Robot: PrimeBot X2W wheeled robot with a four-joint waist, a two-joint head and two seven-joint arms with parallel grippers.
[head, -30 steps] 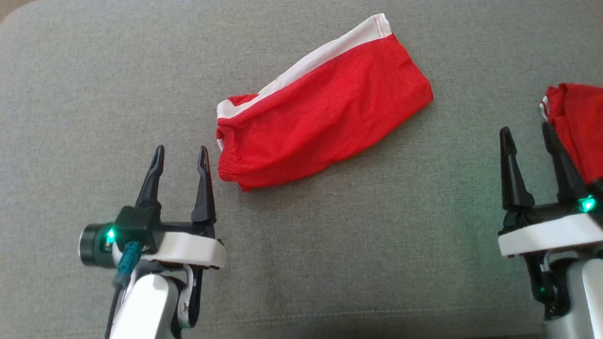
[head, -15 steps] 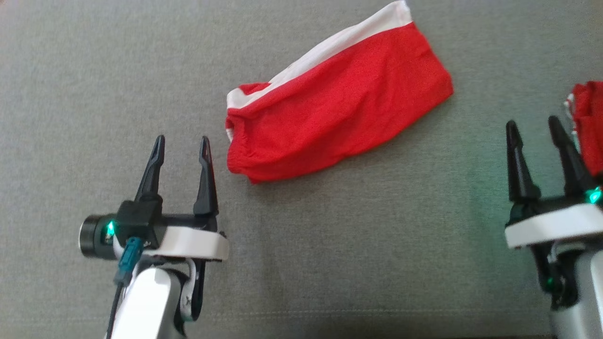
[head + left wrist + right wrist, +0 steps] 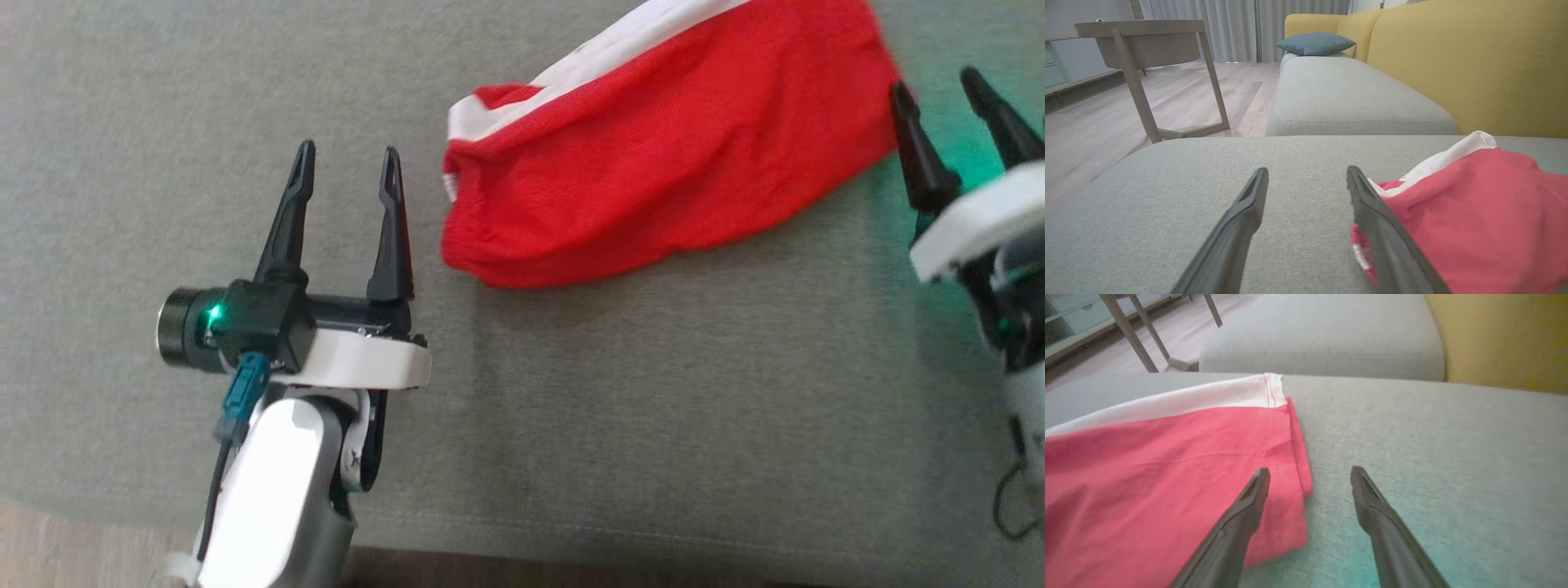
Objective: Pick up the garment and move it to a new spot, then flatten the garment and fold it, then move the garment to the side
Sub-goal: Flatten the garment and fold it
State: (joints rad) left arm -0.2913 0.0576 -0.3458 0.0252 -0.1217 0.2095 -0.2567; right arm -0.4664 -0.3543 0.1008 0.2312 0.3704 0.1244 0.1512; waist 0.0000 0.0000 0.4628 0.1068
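Head view first: red garment (image 3: pixel 669 163) with a white band (image 3: pixel 604 45), lying aslant on the grey sofa seat (image 3: pixel 653 425), loosely folded and a little rumpled. Left gripper (image 3: pixel 349 151) just beside the gathered near end, fingers (image 3: pixel 1239 220) spread wide and holding nothing, contact with the cloth impossible to tell. Right gripper (image 3: pixel 934 80) at the opposite end, fingers (image 3: pixel 1241 514) equally wide and empty, one hovering over the stitched hem corner, the other over bare seat. Looks thin, light and floppy, sure to sag and fall open once lifted, with no stiffness to count on. Not fragile, and hardly slippery against that woven seat, though likely to drag and bunch. Best taken by pinching both ends together: the thick gathered edge on the left, the doubled hem corner on the right, deep enough to catch every layer. Worth lowering straight down, closing firmly, then lifting level.
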